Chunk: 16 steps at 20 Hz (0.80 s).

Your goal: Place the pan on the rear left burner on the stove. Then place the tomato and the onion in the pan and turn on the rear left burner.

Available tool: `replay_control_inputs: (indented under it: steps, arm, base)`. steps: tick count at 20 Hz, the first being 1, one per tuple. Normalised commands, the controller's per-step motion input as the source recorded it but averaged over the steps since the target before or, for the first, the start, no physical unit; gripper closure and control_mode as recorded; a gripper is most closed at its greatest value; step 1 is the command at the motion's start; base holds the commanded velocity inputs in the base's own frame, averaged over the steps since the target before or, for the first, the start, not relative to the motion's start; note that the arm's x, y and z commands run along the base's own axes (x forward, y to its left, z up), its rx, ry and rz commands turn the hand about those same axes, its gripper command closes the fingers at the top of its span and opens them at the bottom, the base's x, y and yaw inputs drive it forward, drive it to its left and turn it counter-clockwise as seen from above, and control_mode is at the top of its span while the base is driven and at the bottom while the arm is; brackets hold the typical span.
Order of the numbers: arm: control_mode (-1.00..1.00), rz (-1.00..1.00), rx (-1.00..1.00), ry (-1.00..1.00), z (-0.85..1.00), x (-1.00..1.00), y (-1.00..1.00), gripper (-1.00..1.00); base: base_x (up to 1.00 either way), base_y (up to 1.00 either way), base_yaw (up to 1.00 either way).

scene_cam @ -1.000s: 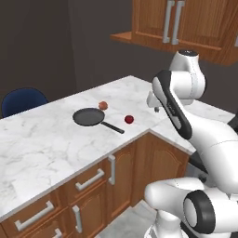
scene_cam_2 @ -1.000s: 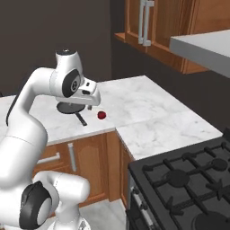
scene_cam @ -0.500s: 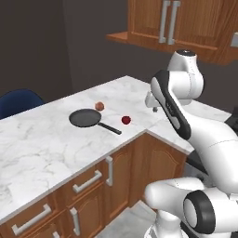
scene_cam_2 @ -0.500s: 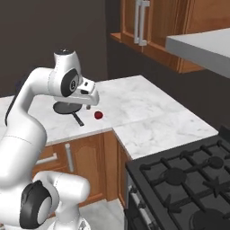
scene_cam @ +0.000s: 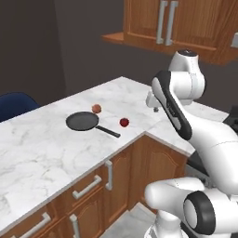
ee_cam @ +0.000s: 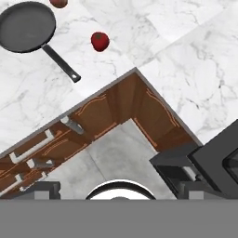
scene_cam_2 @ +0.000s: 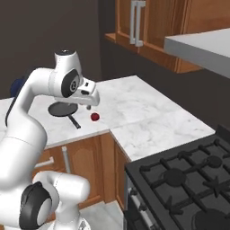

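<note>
I am finding nothing done yet: the pan, onion and tomato are all sitting on the tabletop, the stove is standing bare, and my end effector is hanging wide and empty.

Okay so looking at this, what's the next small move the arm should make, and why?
Probably lower the gripper toward the pan on the marble counter, aiming for its handle. The pan lies beside the onion and the tomato, not on the stove, and it has to go on the burner first. The gripper hangs above the floor in front of the counter, holding nothing.
</note>
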Motion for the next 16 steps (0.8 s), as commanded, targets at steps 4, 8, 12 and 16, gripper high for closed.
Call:
replay_control_inputs:
  steps: [4,8,12,16]
  arm:
    - [1.0,0.0,0.0,0.0,0.0,0.0,0.0,-1.0]
    - [1.0,0.0,0.0,0.0,0.0,0.0,0.0,-1.0]
    - [1.0,0.0,0.0,0.0,0.0,0.0,0.0,-1.0]
    - [1.0,0.0,0.0,0.0,0.0,0.0,0.0,-1.0]
  base:
    - [0.64,0.51,0.06]
    - [0.43,0.27,0.06]
    - [0.17,0.0,0.04]
    - [0.0,0.0,0.0]
